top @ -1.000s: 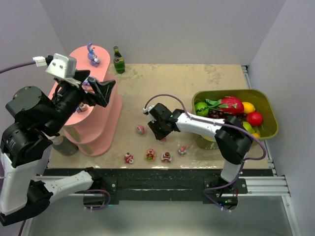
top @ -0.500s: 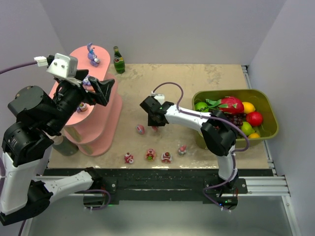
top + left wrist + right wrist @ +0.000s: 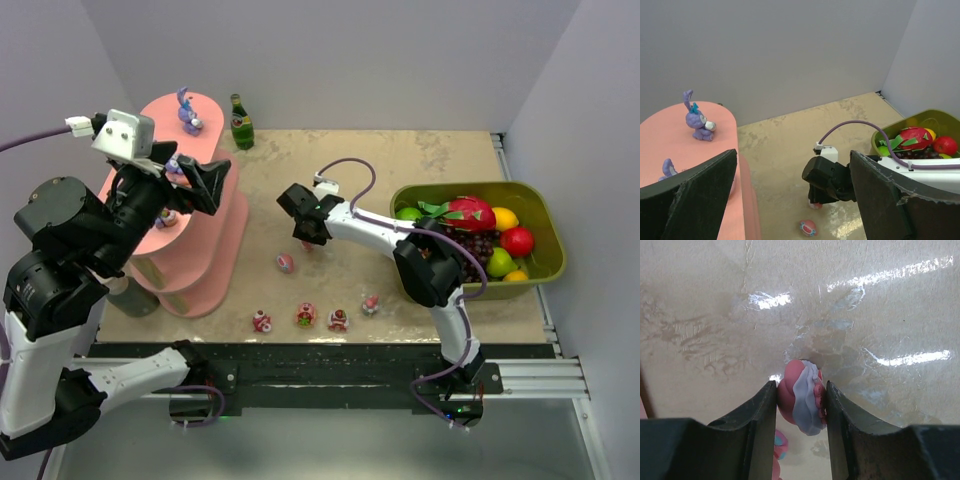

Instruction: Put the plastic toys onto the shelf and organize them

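Note:
My right gripper [image 3: 800, 388] is shut on a pink-and-white plastic toy [image 3: 801, 402], held just above the tan table. From above, that gripper [image 3: 308, 236] sits mid-table, right of the shelf [image 3: 215, 245], a salmon-pink stand of stacked oval tiers. My left gripper [image 3: 200, 182] hangs wide open and empty over the shelf's middle tiers. A purple bunny toy [image 3: 189, 115] stands on the top tier, another purple toy [image 3: 176, 170] lies near my left fingers, and a third [image 3: 167, 218] sits lower. Several toys lie on the table: one [image 3: 286, 263] below my right gripper, others [image 3: 306, 316] near the front edge.
An olive-green tub [image 3: 548, 232] of fake fruit stands at the right. A green bottle [image 3: 241, 122] stands at the back beside the shelf. A grey object [image 3: 130, 296] sits at the shelf's front left. Walls close in the table's back and sides.
My right gripper has travelled up and to the left across the table, toward the shelf, carrying the pink-and-white toy. The left arm has barely moved.

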### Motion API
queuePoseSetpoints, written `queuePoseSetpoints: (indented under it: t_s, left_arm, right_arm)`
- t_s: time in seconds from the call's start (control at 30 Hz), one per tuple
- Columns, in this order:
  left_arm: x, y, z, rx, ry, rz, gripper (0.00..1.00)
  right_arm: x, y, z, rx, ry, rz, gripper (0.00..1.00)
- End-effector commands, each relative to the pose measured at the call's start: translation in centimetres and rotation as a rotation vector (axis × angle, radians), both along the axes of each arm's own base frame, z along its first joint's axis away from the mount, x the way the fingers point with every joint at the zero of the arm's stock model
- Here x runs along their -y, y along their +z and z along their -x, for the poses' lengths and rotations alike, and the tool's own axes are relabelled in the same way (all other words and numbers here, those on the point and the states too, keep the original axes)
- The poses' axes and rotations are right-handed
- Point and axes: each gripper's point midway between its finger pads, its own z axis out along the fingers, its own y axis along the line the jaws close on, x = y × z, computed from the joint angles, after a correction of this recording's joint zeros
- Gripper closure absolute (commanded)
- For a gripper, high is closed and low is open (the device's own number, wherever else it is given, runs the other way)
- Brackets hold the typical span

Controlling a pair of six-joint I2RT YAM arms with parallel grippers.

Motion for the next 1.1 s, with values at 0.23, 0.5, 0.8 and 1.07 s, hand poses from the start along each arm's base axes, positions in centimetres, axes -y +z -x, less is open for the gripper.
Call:
queuePoseSetpoints:
  t_s: [0.23,0.5,0.8,1.07]
  left_arm:
    - [-1.0,1.6,0.1,0.053,0.032,0.018,0.01]
    - [-1.3,1.7,0.2,0.049,0.047,0.019,0.01]
    - [-1.5,1.9,0.2,0.049,0.052,0.029,0.01]
    - [-1.7,2.1,0.3,0.051,0.058,0.036,0.01]
  right_arm:
    - [-1.0,5.4,-1.3,0.109,0.058,-0.066,0.26]
    - [-0.4,8.0,-1.3,0.219,0.387,-0.001,0.18]
    - [-2.9,10.8,2.5,0.295,0.959,-0.089,0.18]
    - [-4.2,10.2,3.5,0.281,0.784,-0.069,0.21]
